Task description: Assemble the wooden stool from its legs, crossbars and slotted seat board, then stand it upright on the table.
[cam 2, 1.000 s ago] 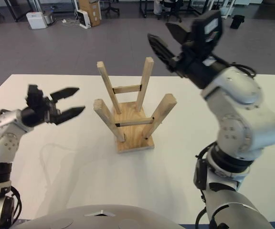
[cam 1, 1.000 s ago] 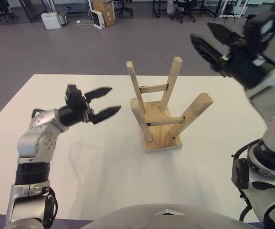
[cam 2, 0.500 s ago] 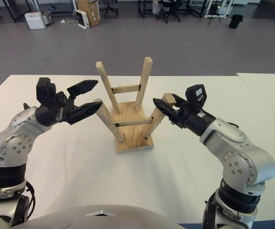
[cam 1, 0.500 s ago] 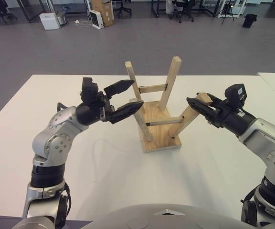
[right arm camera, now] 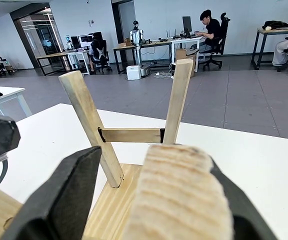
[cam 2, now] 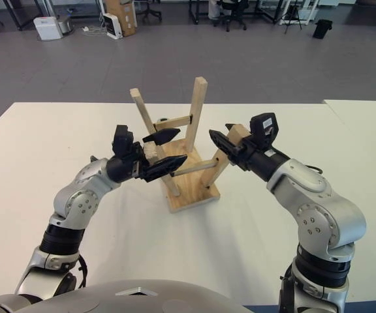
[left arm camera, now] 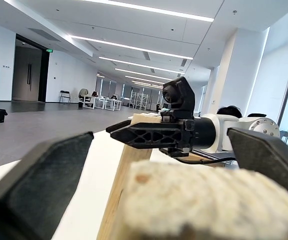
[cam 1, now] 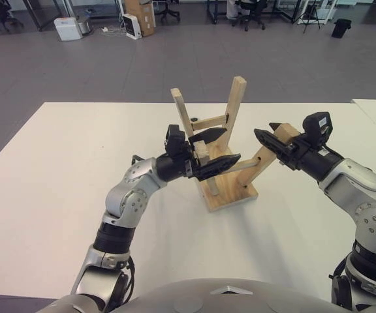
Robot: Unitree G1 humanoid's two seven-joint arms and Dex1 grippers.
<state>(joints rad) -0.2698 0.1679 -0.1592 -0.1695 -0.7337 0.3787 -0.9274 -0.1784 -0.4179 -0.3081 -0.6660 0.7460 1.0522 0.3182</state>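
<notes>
On table [cam 1: 57, 163] centre, head view: stool [cam 1: 235, 111] upside down, seat board [cam 1: 237, 195] down, legs pointing up, long axes near vertical. Left gripper [cam 1: 215, 149] spread wide, straddling near-left leg [cam 1: 199, 151] top; right gripper [cam 1: 265, 132] spread around near-right leg [cam 1: 266, 160] top. Left wrist: leg end sits between parted fingers. Right wrist: same, gap visible on one side.

Upside down at mid-counter [cam 1: 44, 169]: stool [cam 1: 222, 120], seat board [cam 1: 237, 195] below, legs above. At its left, left gripper [cam 1: 230, 145], spread astride the near-left leg [cam 1: 213, 186]. At its right, right gripper [cam 1: 263, 130], spread astride the near-right leg [cam 1: 261, 160] top.
</notes>
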